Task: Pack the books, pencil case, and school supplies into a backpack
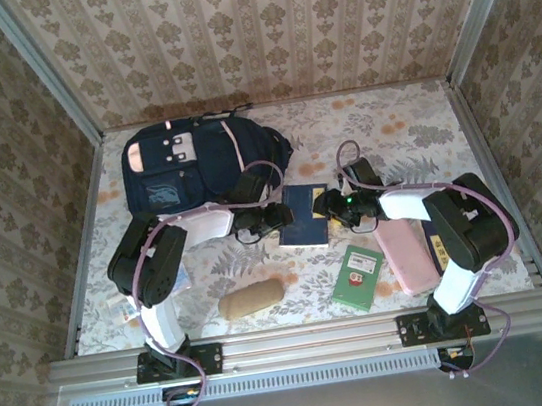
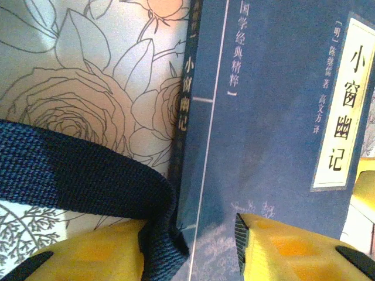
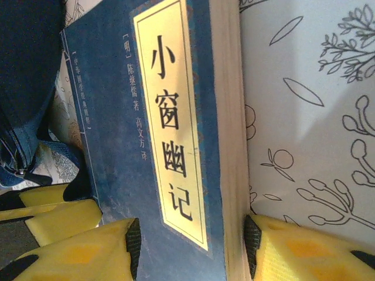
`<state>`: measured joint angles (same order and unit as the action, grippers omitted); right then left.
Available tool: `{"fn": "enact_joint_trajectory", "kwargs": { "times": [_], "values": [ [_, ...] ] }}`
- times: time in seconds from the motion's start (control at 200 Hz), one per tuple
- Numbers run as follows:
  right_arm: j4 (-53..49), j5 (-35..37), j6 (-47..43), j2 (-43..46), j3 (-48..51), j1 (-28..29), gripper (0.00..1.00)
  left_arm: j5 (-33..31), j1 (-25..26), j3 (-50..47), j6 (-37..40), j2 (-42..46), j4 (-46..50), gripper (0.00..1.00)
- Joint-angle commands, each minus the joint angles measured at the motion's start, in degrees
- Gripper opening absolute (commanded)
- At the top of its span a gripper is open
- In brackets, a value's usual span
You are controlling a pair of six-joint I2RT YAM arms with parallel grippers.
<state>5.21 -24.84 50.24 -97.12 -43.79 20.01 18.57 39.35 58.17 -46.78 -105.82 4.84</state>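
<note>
**Grippers bracket navy book beside backpack**

The left gripper (image 2: pixel 190 234) stands partly open with nothing clamped. Its yellow fingers (image 2: pixel 293 252) straddle the spine edge of a dark navy book (image 2: pixel 275 146), and a dark woven strap (image 2: pixel 76 164), apparently the backpack's, crosses the gap beside the spine. The right gripper (image 3: pixel 192 228), also partly open and empty, straddles the opposite, page-edge side, with one finger over the cover and the other over the bench (image 1: pixel 391 125) beside the pages.

The book lies flat between the two arms, just beside the lower right corner of the backpack (image 1: pixel 194 158), which lies at the far left of the bench. Toward the near edge wait a small green book (image 1: pixel 357 277), a pink flat item (image 1: pixel 407 255) and a tan pouch (image 1: pixel 250 299).

The step in hand looks like taking up the navy book for packing. The next move calls for one gripper to get a finger under an edge and close on it, keeping the strap out of the pinch. Whether the backpack's opening is ready cannot be told from above.
</note>
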Motion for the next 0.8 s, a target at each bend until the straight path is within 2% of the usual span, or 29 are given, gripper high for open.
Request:
{"fn": "enact_joint_trajectory", "kwargs": {
  "times": [0.0,0.32,0.44,0.59,0.795],
  "values": [
    [2.1,-4.5,1.8,2.2,0.5,0.8,0.48,3.9,3.5,0.9,-0.2,-5.4,-8.4,0.43],
    [-0.8,-3.7,1.0,5.0,-0.4,0.8,0.39,4.0,3.8,1.2,0.8,-5.9,-7.5,0.40],
    [-3.2,-2.8,-0.4,5.3,-1.2,0.7,0.30,4.3,4.0,1.2,1.1,-5.8,-7.4,0.40],
    [-5.6,-0.3,-1.2,5.4,-1.6,0.7,0.27,3.4,4.2,1.5,2.5,-4.8,-5.5,0.40],
    [-4.8,-2.5,0.6,6.3,-2.0,0.8,0.27,3.6,4.3,1.5,2.8,-5.0,-5.1,0.40]
  ]
}}
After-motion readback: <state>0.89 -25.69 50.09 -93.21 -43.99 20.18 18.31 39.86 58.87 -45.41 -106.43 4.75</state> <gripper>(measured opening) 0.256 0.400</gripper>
